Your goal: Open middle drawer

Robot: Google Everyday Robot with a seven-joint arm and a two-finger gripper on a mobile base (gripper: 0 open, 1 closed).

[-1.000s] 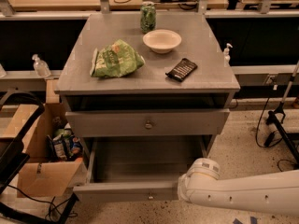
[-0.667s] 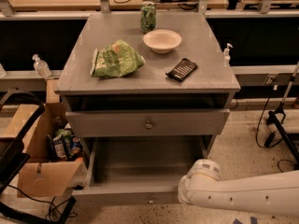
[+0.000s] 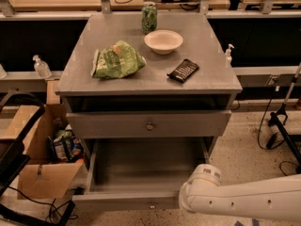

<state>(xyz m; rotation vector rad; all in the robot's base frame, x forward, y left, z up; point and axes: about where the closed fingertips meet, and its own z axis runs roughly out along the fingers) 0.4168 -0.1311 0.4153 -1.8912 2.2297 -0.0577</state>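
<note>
One white robot arm (image 3: 244, 201) reaches in from 4 o'clock, its rounded joint ending at 5 o'clock beside the front corner of the middle drawer (image 3: 127, 199). The gripper is out of view, so I cannot tell whether it is released or clenched. That middle drawer, at 6 o'clock, is pulled far out. Just above it, at the centre, the top drawer (image 3: 103, 125) looks pushed in, with its small round knob (image 3: 149, 125) free of any contact. A dark gap runs between its front and the grey cabinet top (image 3: 211, 79). At 8 o'clock stands a cardboard box (image 3: 44, 180). On the top, a green bag (image 3: 115, 60) lies at 11 o'clock and a dark packet (image 3: 183, 70) at 1 o'clock. Further back sit a pale bowl (image 3: 163, 41) and, at 12 o'clock, a green can (image 3: 149, 17).
</note>
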